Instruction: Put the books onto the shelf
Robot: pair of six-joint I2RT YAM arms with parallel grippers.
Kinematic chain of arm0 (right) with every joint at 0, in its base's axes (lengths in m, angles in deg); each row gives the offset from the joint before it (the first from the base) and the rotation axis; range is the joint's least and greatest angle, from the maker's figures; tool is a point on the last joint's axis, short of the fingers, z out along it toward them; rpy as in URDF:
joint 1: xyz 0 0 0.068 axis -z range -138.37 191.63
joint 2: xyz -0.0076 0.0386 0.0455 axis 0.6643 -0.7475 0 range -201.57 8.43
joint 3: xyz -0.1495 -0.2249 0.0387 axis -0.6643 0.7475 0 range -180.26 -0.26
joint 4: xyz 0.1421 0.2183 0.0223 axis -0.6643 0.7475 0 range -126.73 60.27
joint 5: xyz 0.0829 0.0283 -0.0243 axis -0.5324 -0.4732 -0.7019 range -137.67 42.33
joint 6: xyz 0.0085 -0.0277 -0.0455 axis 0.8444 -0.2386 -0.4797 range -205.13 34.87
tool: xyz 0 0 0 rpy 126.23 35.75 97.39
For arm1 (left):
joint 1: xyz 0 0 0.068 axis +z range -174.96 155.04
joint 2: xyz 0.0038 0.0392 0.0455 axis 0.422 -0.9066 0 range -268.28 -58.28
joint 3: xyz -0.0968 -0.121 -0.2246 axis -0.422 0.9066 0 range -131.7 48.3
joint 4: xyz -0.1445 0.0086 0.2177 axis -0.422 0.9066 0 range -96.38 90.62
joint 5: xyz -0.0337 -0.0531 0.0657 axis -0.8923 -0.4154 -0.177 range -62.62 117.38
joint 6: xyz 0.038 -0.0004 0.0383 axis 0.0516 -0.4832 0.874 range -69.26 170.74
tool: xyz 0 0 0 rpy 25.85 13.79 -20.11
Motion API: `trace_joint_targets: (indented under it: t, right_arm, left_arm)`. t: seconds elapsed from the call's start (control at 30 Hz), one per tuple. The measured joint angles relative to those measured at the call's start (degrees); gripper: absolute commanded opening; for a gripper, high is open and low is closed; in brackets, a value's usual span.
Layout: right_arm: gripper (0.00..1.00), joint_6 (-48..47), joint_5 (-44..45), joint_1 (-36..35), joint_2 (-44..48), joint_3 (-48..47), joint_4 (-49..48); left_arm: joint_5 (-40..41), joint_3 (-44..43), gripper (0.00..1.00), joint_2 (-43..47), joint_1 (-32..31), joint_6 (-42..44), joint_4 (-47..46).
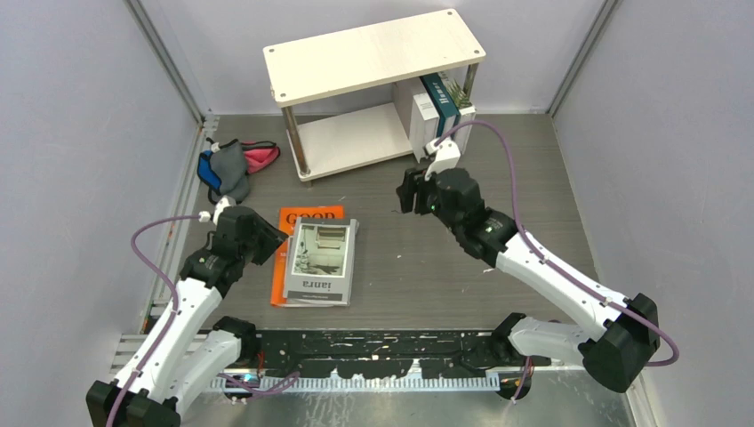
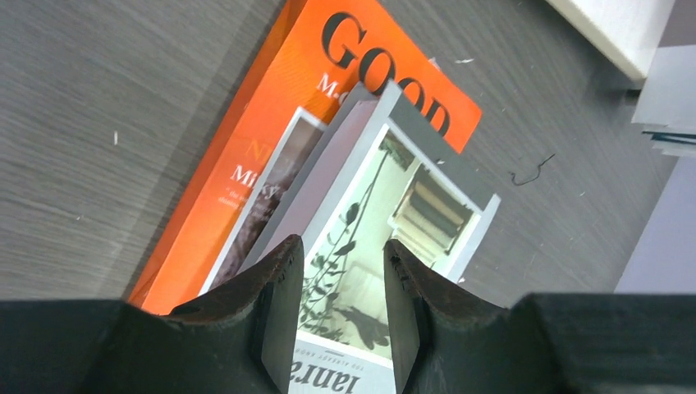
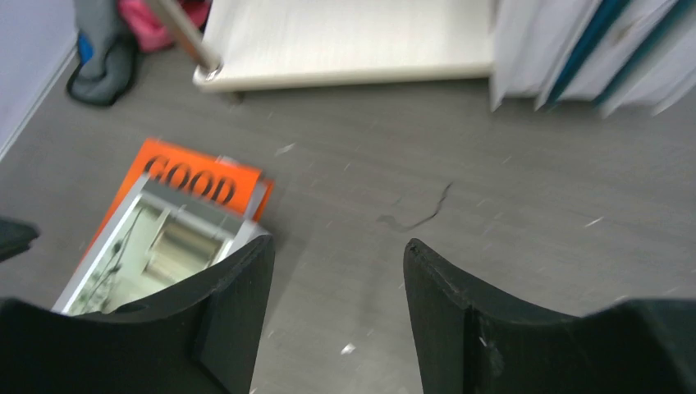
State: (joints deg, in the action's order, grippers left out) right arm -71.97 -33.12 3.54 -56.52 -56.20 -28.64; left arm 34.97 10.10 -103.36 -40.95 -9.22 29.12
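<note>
From where I work, a cloth bundle (image 1: pixel 231 169) of blue, grey and pink lies crumpled on the dark, wood-grained surface (image 1: pixel 418 267). Just left of the bundle, a silver rail (image 1: pixel 189 178) runs along the foot of a pale lilac wall (image 1: pixel 80 133). A like wall stands behind the bundle and another well off to its right. Well to the right of the bundle, a thin dark squiggle (image 3: pixel 418 215) marks the surface; scratch or wire, I cannot tell. Pale specks dot the grain around it.
</note>
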Motion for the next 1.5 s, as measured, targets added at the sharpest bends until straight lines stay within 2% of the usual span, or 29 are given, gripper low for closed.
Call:
trace_joint_targets:
  t: [0.33, 0.57, 0.77, 1.13, 1.23, 1.37, 1.5]
  right_arm:
    - [0.65, 15.4, 0.2, -11.6, 1.6, 11.2, 1.4]
    - [0.65, 24.0, 0.4, -16.7, 2.3, 17.6, -2.7]
    - [0.65, 27.7, 0.6, -19.0, 1.8, 19.0, -5.9]
    - [0.65, 29.1, 0.6, -19.3, -0.3, 19.0, -8.1]
    - [0.65, 29.1, 0.6, -19.3, -0.5, 19.0, -8.1]
    - [0.65, 29.0, 0.6, -19.3, -0.6, 19.0, -8.1]
    - [0.66, 29.0, 0.9, -19.3, -0.6, 19.0, -8.1]
  left_arm:
    - [-2.5, 4.5, 0.41, 3.1, 0.0, 0.4, 2.1]
    - [-4.1, 6.3, 0.41, 2.7, 0.0, 0.5, 1.9]
    - [-4.8, 8.2, 0.41, 1.5, 0.0, 0.5, 1.1]
    - [-5.8, 11.2, 0.38, -0.2, 0.0, 0.3, -4.9]
    - [-6.2, 11.6, 0.32, -0.5, 0.0, 0.1, -6.4]
    - [-6.4, 11.7, 0.17, -0.7, 0.0, -0.2, -7.6]
    - [-6.6, 11.7, 0.08, -0.6, 0.0, -0.6, -8.7]
